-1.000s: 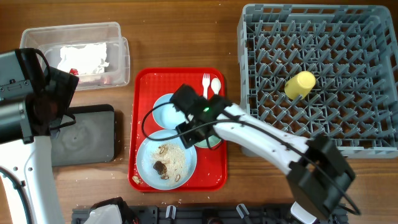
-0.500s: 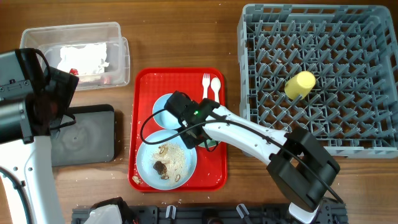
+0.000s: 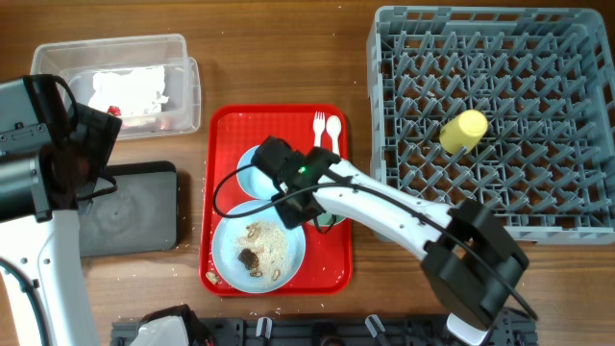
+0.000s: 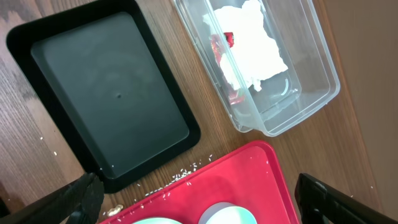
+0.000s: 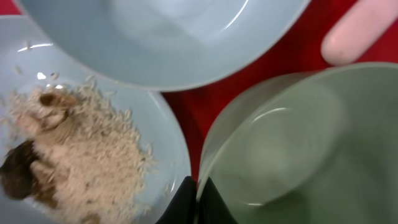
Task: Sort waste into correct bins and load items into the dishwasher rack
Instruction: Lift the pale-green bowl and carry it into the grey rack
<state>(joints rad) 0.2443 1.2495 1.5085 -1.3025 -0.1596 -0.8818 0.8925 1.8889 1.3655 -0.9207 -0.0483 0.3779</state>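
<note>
Right fingers [image 5: 180,210] nipped on green bowl [image 5: 292,143] rim, next to rice plate [image 5: 93,124] on red tray [image 3: 279,120]. Only wrist view shows it; overhead, arm blocks. Left fingers [image 4: 81,199] wide, empty.

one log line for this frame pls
right gripper: pinching mint green bowl rim | left gripper: open, empty | yellow cup: in rack | wrapper: in clear tub
</note>
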